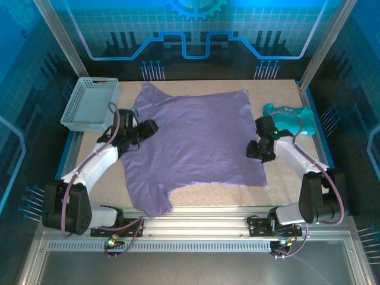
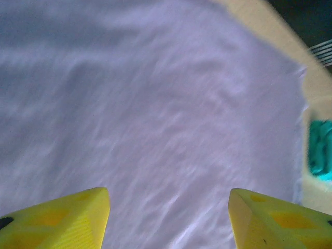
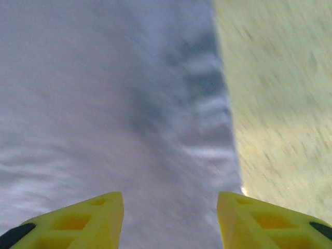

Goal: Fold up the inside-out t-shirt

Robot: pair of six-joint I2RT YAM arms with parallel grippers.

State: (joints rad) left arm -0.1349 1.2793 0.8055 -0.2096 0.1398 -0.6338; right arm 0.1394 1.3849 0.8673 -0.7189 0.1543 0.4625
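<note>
Your beige counter (image 1: 237,196) carries three things — the purple t-shirt (image 1: 196,142) spread across its middle, a grey basket (image 1: 89,105) at the far-left corner, a teal garment (image 1: 291,119) bunched far right.

The inside-out t-shirt (image 1: 196,139) is showing as soft, matt lavender cloth, rippling in fine wrinkles ahead of the left jaws and creasing in deeper folds ahead of the right jaws. The left gripper (image 2: 168,220) and right gripper (image 3: 170,220) are presenting jaws of matt yellow plastic with faintly ribbed faces. Just right of the right jaws, the tabletop (image 3: 280,104) is looking rough, speckled and dull, like pressed board. Behind those jaws, a teal garment (image 1: 288,119) is reading as soft cloth. Behind the left jaws, a basket (image 1: 89,104) is appearing as pale grey plastic mesh.
</note>
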